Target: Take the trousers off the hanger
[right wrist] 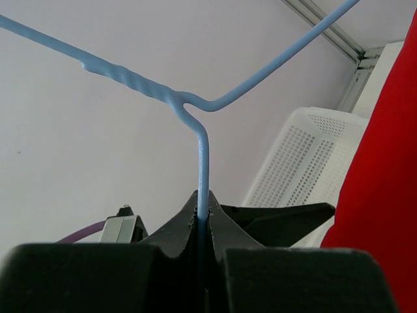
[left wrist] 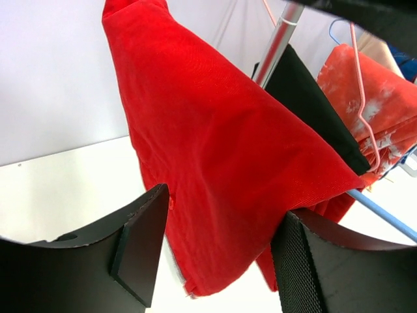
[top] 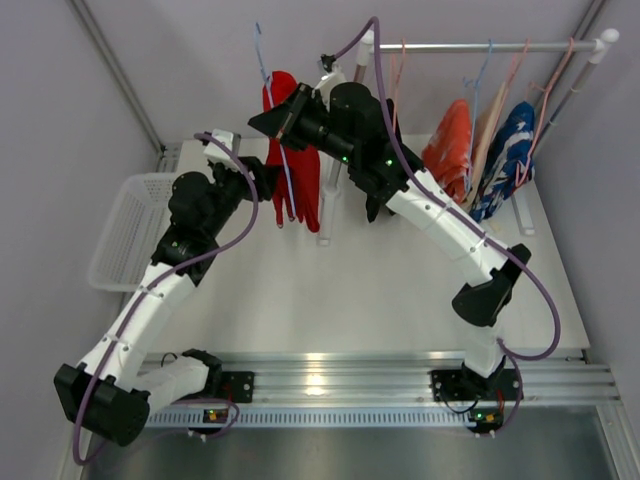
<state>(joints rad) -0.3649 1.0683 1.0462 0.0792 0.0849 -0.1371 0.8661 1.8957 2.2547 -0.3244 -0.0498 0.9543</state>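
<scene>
The red trousers (top: 300, 170) hang on a light-blue wire hanger (top: 262, 60), held up over the far left of the table. My right gripper (top: 278, 118) is shut on the hanger's neck (right wrist: 203, 163), just below the twist; the jaws (right wrist: 203, 218) pinch the wire. My left gripper (top: 262, 182) is open, its two fingers on either side of the trousers' lower part (left wrist: 221, 163), not pressing it (left wrist: 221, 244). A flat black shape (left wrist: 313, 111) shows behind the red cloth; I cannot tell whether it is the black trousers.
A rail (top: 480, 45) at the back right carries an orange-and-white garment (top: 452, 145) and a blue-and-white one (top: 510, 150) on hangers. A white perforated basket (top: 130, 230) stands at the table's left edge. The rail's upright post (left wrist: 277, 42) is close behind the trousers.
</scene>
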